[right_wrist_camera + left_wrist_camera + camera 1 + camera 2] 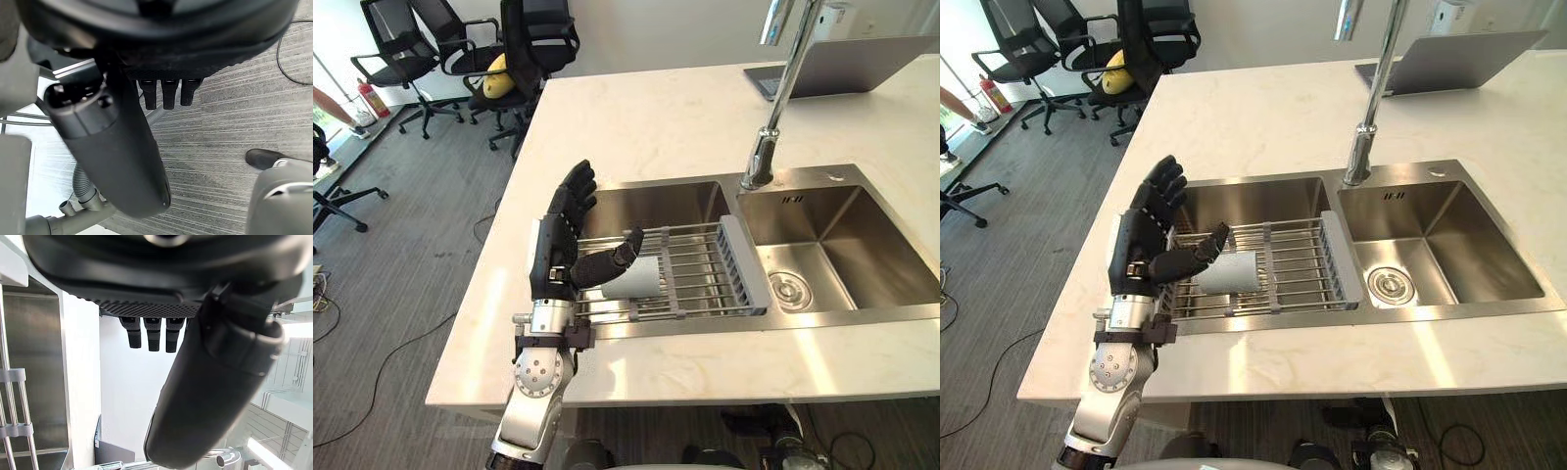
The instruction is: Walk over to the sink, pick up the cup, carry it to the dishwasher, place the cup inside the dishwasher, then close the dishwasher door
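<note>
cup (642, 280) on rack (705, 262) by left hand (556, 247)

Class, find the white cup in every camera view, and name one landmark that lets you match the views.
Left eye view: the cup lies on its side on the wire rack over the left basin, partly behind the left hand thumb.
Right eye view: same spot, left of centre.
Left wrist view: cannot make it out past the thumb.
Right wrist view: grey floor.
Shared landmark: the rack's bars.
</note>
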`<state>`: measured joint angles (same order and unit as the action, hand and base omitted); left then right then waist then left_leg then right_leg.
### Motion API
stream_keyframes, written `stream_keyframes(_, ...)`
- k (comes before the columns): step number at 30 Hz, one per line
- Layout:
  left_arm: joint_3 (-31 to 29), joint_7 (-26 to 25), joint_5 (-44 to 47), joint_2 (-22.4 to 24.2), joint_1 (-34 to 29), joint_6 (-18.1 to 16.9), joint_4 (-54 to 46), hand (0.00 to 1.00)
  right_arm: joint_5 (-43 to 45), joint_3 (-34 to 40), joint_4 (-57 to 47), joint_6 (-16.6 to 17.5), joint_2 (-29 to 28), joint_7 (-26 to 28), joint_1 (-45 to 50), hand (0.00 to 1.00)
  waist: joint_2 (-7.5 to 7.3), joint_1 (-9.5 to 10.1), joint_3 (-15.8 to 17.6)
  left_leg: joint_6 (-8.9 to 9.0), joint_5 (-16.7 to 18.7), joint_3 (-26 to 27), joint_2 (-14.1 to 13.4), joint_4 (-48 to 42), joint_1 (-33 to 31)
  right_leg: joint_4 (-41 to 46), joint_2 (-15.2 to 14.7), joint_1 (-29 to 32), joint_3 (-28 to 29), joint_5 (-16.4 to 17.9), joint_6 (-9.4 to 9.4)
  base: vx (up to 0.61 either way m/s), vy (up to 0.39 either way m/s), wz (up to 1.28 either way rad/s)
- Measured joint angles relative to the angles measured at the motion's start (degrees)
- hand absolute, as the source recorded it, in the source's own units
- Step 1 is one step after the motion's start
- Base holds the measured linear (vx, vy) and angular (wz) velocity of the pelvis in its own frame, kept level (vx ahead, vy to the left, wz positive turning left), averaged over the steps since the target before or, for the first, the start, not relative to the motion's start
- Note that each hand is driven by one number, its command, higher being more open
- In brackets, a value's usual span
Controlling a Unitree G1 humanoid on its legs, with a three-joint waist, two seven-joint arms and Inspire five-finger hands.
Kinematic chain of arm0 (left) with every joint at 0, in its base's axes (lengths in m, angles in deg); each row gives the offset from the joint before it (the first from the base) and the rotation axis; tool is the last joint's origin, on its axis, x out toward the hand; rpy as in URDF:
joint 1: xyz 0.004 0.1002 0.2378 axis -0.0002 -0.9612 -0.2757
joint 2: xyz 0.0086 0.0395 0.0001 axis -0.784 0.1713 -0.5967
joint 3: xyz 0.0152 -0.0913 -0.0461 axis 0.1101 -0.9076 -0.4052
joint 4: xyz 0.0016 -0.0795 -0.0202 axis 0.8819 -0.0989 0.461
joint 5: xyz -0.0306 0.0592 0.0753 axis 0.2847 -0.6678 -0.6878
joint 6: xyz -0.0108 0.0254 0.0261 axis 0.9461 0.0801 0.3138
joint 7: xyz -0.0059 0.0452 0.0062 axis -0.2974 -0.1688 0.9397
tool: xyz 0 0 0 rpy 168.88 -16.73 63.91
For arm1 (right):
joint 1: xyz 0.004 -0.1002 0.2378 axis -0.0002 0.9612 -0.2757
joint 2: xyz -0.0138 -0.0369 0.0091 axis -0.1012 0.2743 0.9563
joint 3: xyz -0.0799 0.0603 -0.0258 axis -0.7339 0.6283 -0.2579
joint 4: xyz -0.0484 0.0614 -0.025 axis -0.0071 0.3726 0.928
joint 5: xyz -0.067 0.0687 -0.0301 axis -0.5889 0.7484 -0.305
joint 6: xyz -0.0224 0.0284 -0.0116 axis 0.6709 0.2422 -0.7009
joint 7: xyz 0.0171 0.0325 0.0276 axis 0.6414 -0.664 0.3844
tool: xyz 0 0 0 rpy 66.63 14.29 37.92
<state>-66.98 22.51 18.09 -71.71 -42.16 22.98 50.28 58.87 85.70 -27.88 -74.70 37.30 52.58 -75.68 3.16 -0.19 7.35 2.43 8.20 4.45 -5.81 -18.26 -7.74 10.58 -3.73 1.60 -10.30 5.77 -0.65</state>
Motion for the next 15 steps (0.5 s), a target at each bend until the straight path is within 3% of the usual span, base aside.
stream_keyframes(1,0.0,0.0,-0.1,-0.8,0.0,0.1,0.0,0.9,0.0,0.0,0.0,0.0,-0.7,0.2,0.1,0.9,-1.06,0.1,0.1,-0.65,-0.4,0.7,1.1,1.2,0.4,-0.7,-1.1,0.1,0.6,-0.4,-0.86,0.04,0.111,-0.1)
stream_keyframes(6,0.2,0.4,-4.5,-2.6,0.1,0.5,0.0,0.9,0.0,0.0,0.0,-0.1,-1.2,1.1,1.0,0.9,-1.28,0.29,-0.1,-2.11,-1.2,2.8,3.5,5.1,2.6,-3.2,-3.1,-0.6,2.3,-1.4,-2.62,0.05,0.112,-0.12)
stream_keyframes(15,0.8,4.3,-12.6,-7.4,0.1,1.9,1.4,0.9,-0.1,-0.7,0.0,-0.1,-1.0,2.2,0.9,0.9,-1.41,-0.64,-1.6,-2.27,-2.4,3.2,4.5,10.0,4.9,-6.9,-3.1,-2.1,2.3,-2.0,-2.73,0.07,-0.004,-0.03)
